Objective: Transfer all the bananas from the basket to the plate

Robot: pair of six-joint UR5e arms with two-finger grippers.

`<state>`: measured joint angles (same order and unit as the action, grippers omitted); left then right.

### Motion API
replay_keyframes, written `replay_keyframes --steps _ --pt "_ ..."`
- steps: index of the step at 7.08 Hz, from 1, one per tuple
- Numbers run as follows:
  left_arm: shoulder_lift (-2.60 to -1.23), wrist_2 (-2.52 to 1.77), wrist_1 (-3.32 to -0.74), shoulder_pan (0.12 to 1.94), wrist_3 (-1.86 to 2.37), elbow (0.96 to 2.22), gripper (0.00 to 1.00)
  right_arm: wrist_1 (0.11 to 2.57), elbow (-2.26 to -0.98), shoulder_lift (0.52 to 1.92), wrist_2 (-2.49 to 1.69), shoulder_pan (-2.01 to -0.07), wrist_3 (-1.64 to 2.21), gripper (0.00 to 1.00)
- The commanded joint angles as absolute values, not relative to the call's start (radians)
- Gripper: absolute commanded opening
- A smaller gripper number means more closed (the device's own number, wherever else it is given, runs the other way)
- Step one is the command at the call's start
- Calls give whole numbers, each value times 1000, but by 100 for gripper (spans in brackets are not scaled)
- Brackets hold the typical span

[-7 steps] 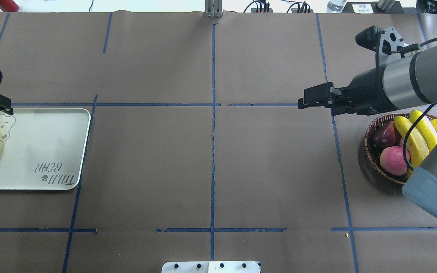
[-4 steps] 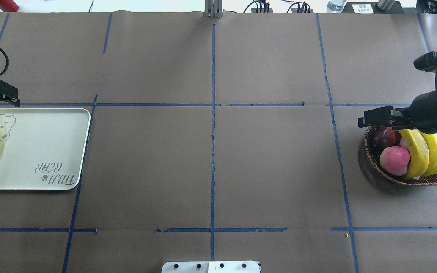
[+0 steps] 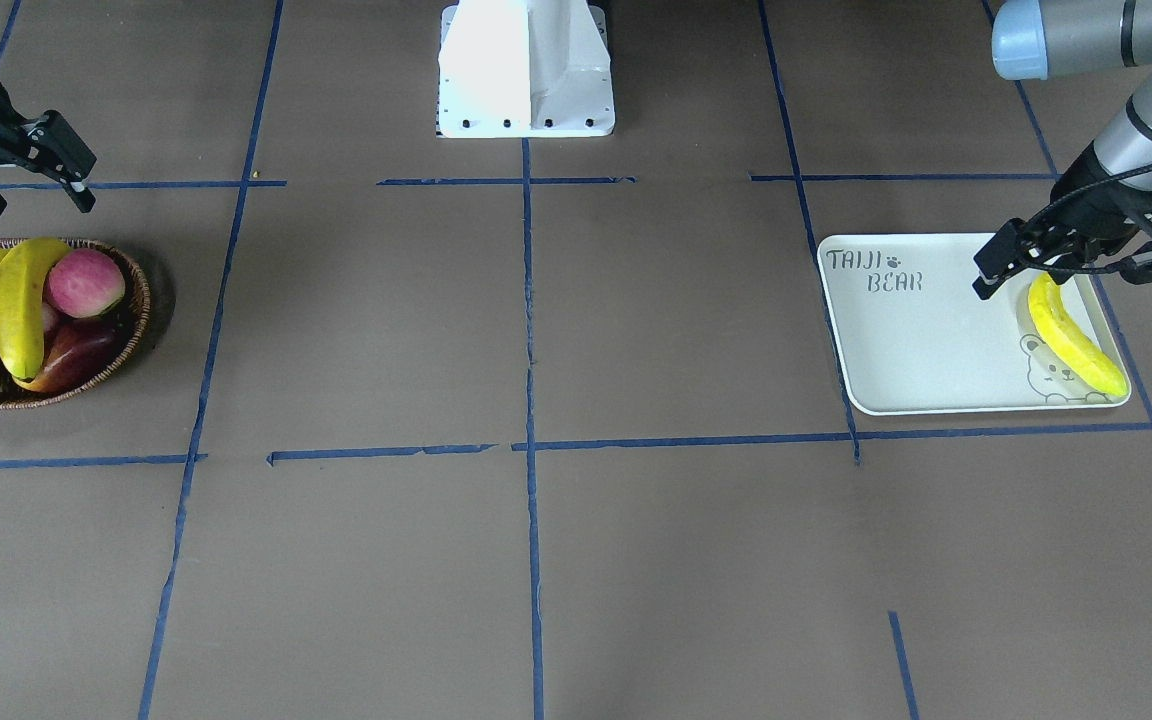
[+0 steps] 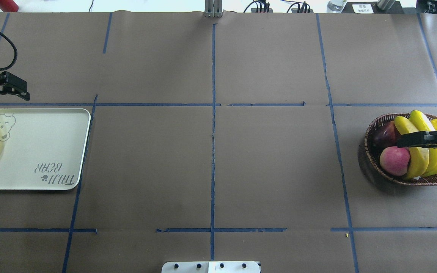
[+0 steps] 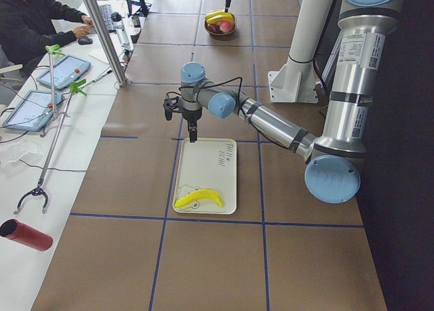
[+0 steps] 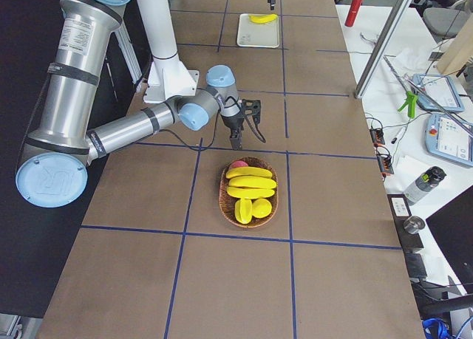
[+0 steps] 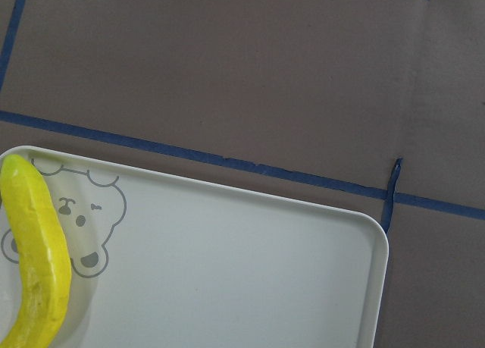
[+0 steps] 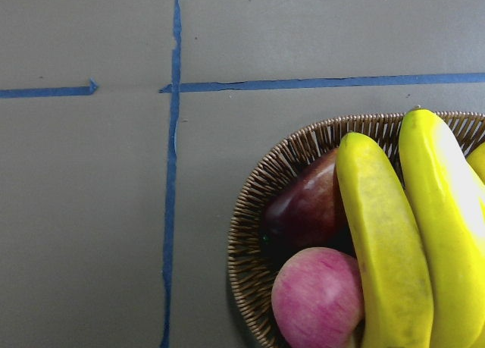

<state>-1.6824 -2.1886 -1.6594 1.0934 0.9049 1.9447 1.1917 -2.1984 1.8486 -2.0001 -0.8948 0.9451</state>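
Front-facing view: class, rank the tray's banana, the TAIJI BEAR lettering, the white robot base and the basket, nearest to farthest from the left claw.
1. tray's banana, right beside the left claw
2. TAIJI BEAR lettering, across the tray
3. white robot base, top centre
4. basket, far left of view

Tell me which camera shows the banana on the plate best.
Exterior front-facing: the banana lies in full view, large, on the plate. Overhead has it at the frame's edge, the left wrist camera crops its lower end, exterior left shows it whole but small, exterior right tiny.
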Motion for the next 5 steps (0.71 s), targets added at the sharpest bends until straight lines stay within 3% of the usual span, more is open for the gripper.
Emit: replay_keyframes --steps 1,4,5 --pt "-1689 -2189 -1661 1092 905 1950 100 1147 -2128 1874 -1997 -894 937 100" --pt "-1689 -2189 -1660 1092 905 1967 100 1149 -2056 1887 -2008 -894 950 99" --pt "-1689 -2191 -1660 1092 905 1967 100 1149 -2056 1885 -2008 -894 951 89"
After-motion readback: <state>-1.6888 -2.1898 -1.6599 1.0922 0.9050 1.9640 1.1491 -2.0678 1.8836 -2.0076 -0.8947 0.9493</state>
